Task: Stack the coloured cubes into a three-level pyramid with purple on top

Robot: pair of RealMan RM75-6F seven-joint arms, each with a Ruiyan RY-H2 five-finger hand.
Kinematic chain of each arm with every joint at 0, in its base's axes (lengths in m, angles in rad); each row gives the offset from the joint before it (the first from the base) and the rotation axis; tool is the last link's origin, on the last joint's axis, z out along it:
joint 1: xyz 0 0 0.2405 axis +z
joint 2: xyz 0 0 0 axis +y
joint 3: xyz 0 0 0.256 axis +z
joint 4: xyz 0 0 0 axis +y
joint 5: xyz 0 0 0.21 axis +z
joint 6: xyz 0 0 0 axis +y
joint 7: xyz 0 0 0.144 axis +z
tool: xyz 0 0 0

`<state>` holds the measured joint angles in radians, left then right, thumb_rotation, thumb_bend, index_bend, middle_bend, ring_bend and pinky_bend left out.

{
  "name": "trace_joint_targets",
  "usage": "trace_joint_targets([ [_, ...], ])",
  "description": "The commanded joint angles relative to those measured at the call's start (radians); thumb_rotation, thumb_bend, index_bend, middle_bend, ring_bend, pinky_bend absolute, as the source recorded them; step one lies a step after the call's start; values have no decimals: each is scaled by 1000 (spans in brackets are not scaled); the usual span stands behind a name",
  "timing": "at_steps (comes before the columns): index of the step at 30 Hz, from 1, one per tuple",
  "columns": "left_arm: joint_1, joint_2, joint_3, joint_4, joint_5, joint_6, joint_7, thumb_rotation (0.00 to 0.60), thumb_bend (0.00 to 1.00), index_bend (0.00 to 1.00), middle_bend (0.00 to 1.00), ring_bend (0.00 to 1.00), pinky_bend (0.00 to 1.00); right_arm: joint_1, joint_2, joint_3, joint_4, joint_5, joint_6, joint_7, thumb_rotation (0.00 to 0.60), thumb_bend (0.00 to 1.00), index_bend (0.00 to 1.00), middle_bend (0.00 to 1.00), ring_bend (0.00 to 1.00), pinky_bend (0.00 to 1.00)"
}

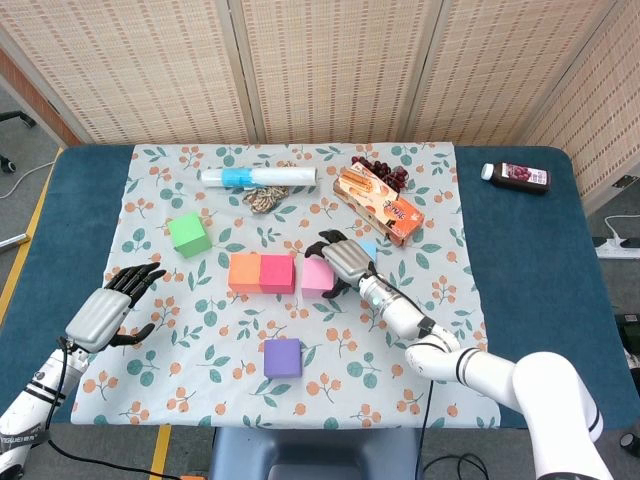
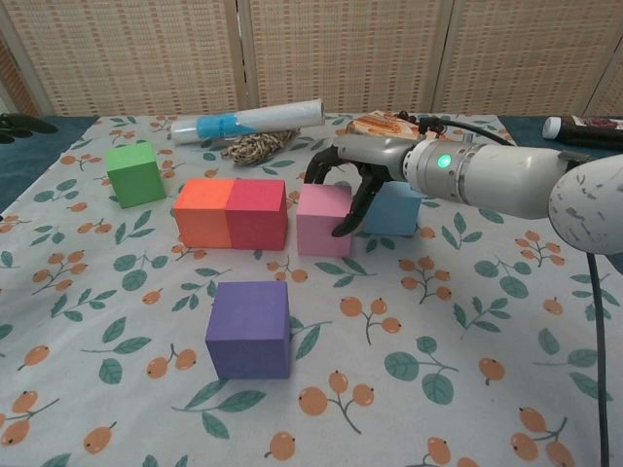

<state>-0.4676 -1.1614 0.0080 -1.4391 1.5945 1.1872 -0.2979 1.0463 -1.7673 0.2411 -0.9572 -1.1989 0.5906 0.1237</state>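
A: What are the arms built like?

B: Smooth white rounded shells, glossy. The right arm (image 2: pixel 506 180) narrows into a silver-grey cylindrical wrist with a small green light glowing on it, seen in the chest view.

A: And the hands?

B: Each has a silver-grey metallic back plate and black segmented fingers. The right hand (image 1: pixel 343 258) shows that plate plainly from above; the left hand (image 1: pixel 105 310), at 8 o'clock in the head view, matches it.

A: Any cables?

B: A thin black cable runs along the right arm's top and another hangs at the frame's 3 o'clock edge. The left forearm has black bands with small white lettering, too small to read.
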Motion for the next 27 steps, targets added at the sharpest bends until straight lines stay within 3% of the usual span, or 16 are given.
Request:
trace_joint_targets([
  [1,-1,0,0,1,1,-1,-1,600,346,2,0,0,98,0,-2,2,2,1,1,-1,600,0,306,232,0,0],
  [6,-2,-4,1,6,1,-3,-7,600,345,2,0,0,99,2,-10,2,14,2,-2,-5,600,7,316,247,0,0],
  [12,-4,-4,1,10,1,-6,-10,600,344,2,0,0,99,6,-17,9,26,3,-3,-2,600,79,397,282,0,0],
  [27,-10,-6,1,13,-2,-15,-10,600,345,2,0,0,98,31,-31,1,68,-74,-2,71,600,79,391,283,0,0],
])
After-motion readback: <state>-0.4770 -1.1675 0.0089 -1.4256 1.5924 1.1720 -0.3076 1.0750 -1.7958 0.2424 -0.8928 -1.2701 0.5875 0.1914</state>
